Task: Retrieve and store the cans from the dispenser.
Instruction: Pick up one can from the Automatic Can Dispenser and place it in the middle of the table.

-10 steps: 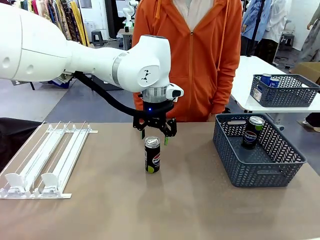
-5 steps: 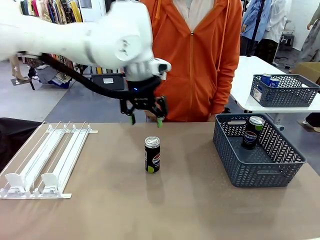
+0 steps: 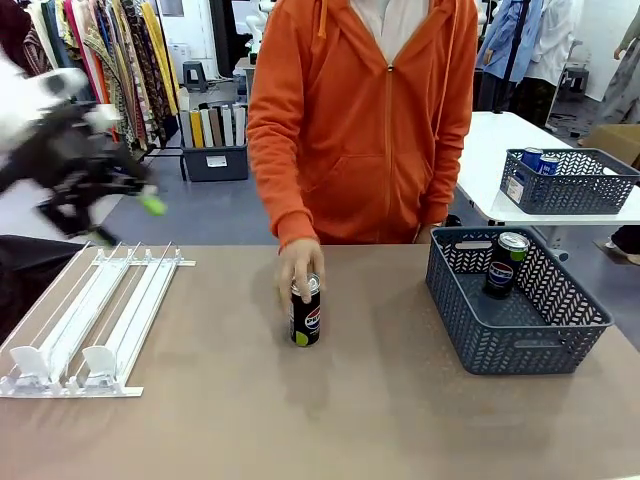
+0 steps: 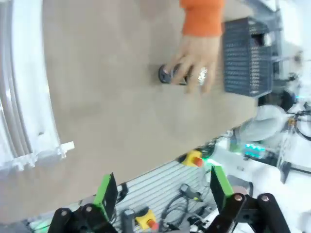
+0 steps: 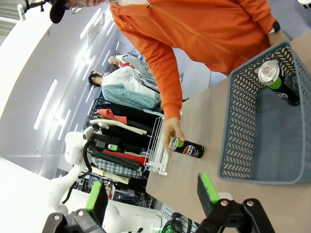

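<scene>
My left tool (image 3: pixel 120 215) hangs blurred above the far end of the dispenser (image 3: pixel 95 320), at the left side of the table (image 3: pixel 330 420); its jaws stand wide apart with nothing between them, and in its own wrist view the green pads (image 4: pixel 108 190) frame bare table and the table's near edge. My right tool (image 5: pixel 151 194) is also spread wide and holds nothing. A dark can (image 3: pixel 305 310) with a green spot stands upright near the middle of the table, and the person's hand (image 3: pixel 298 268) in an orange sleeve rests on its silver top. A second dark can (image 3: pixel 505 263) leans inside the grey basket (image 3: pixel 520 350) at the right side of the table. The dispenser's white rail lanes look bare, its end stoppers toward me.
</scene>
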`<move>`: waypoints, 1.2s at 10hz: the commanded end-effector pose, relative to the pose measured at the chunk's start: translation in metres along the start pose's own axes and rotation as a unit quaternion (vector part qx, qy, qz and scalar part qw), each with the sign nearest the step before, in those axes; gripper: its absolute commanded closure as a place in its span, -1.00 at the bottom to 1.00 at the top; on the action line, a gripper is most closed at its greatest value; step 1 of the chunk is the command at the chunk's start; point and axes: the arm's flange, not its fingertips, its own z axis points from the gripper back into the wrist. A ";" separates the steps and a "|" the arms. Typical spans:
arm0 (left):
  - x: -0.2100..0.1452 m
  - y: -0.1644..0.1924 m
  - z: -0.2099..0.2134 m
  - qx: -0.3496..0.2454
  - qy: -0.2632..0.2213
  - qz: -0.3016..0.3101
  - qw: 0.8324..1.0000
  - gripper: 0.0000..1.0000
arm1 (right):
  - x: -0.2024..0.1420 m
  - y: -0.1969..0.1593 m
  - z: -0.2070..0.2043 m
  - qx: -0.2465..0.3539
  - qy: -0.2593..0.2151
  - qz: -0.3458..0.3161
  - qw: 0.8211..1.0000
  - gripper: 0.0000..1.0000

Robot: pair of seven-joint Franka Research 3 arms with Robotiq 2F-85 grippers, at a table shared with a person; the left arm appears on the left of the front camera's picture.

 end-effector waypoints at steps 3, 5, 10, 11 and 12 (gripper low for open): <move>-0.052 0.160 0.038 -0.255 -0.052 0.014 0.966 -1.00 | 0.004 0.003 -0.002 0.013 -0.010 0.006 1.000 -1.00; -0.063 0.193 0.026 -0.316 -0.079 0.015 0.946 -1.00 | 0.004 0.003 -0.002 0.013 -0.010 0.006 1.000 -1.00; -0.076 0.195 0.041 -0.291 -0.084 0.024 0.953 -1.00 | 0.004 0.003 -0.002 0.013 -0.010 0.006 1.000 -1.00; -0.076 0.195 0.041 -0.291 -0.084 0.024 0.953 -1.00 | 0.004 0.003 -0.002 0.013 -0.010 0.006 1.000 -1.00; -0.076 0.195 0.041 -0.291 -0.084 0.024 0.953 -1.00 | 0.004 0.003 -0.002 0.013 -0.010 0.006 1.000 -1.00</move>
